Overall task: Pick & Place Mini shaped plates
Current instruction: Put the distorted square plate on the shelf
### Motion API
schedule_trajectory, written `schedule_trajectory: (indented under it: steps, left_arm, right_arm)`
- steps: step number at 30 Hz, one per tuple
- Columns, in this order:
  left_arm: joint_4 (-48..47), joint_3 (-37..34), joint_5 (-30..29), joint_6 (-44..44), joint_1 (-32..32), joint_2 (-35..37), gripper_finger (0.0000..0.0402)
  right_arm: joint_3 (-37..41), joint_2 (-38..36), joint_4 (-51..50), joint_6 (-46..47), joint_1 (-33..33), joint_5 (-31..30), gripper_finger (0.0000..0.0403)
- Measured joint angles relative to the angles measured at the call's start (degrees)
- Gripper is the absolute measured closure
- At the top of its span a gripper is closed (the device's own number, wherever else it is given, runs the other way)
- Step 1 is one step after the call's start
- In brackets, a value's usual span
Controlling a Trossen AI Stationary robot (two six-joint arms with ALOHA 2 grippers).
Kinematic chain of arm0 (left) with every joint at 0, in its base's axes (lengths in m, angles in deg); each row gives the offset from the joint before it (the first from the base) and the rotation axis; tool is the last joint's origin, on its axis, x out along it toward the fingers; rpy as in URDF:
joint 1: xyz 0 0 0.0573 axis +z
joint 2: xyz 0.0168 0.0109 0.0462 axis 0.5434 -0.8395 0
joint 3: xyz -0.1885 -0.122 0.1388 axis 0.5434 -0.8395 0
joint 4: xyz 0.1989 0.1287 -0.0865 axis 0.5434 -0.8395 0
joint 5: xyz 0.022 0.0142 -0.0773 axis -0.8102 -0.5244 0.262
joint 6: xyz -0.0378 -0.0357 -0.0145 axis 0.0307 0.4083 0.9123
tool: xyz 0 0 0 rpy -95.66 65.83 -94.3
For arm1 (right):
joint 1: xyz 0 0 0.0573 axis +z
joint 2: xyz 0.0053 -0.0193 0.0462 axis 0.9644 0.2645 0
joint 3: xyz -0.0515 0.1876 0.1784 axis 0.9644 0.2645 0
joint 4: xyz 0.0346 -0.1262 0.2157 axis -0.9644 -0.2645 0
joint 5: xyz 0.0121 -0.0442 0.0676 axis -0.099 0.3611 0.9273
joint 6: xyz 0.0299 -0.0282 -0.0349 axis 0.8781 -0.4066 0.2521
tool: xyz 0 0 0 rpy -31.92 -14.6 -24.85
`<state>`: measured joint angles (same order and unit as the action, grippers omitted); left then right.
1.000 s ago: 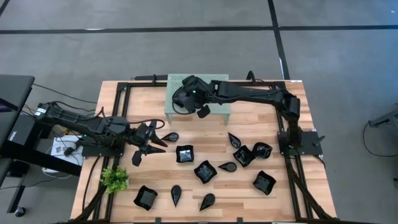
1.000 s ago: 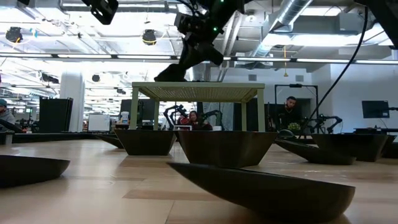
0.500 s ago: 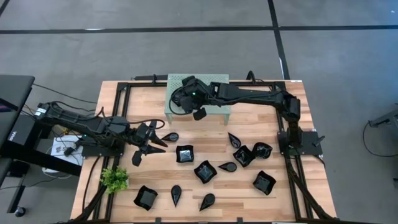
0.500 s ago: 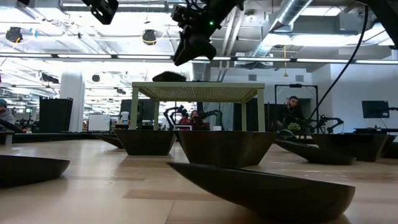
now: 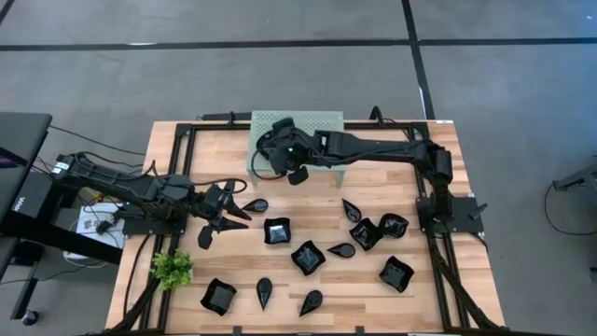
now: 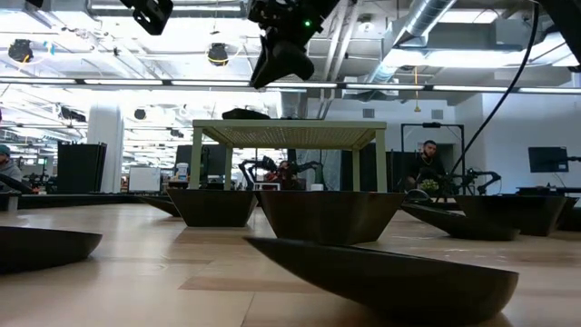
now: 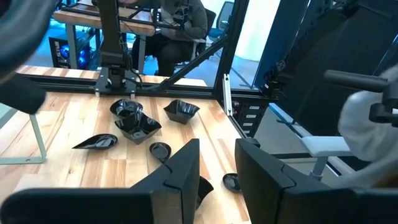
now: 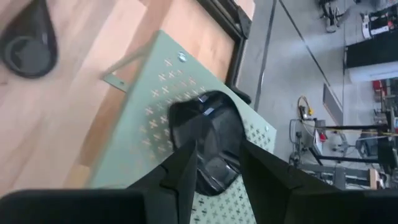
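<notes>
Even, bright overhead light falls on the pale wooden table [image 5: 233, 275] in the high view, leaving only short, soft shadows. In the low view, ceiling strip lights [image 6: 109, 80] glare white, and the nearest glossy black dish [image 6: 381, 282] is a dark silhouette, fairly sharp in outline. In the left wrist view a bright window patch [image 7: 258, 25] washes out, and the dark fingers [image 7: 180, 174] close to the lens are soft. The right wrist view is slightly smeared throughout.

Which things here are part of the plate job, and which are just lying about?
Job:
- black mini plates on the table, e.g.
- plate on the rack
- right gripper, open above it
- left gripper

Lying about:
- mint-green rack
- green plant
</notes>
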<state>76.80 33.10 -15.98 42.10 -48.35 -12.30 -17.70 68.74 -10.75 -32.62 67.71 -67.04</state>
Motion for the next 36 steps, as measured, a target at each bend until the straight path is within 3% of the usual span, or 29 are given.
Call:
schedule_trajectory:
  steps: [31, 36]
  left_arm:
    - [1.2, 0.0, 0.0, -0.2, 0.1, 0.0, 0.0298]
    - [1.2, 0.0, 0.0, -0.2, 0.1, 0.0, 0.0298]
  right_arm:
    - [0.0, 0.0, 0.0, 0.0, 4.0, 0.0, 0.0287]
    - [0.0, 0.0, 4.7, -3.9, 3.2, 0.1, 0.0287]
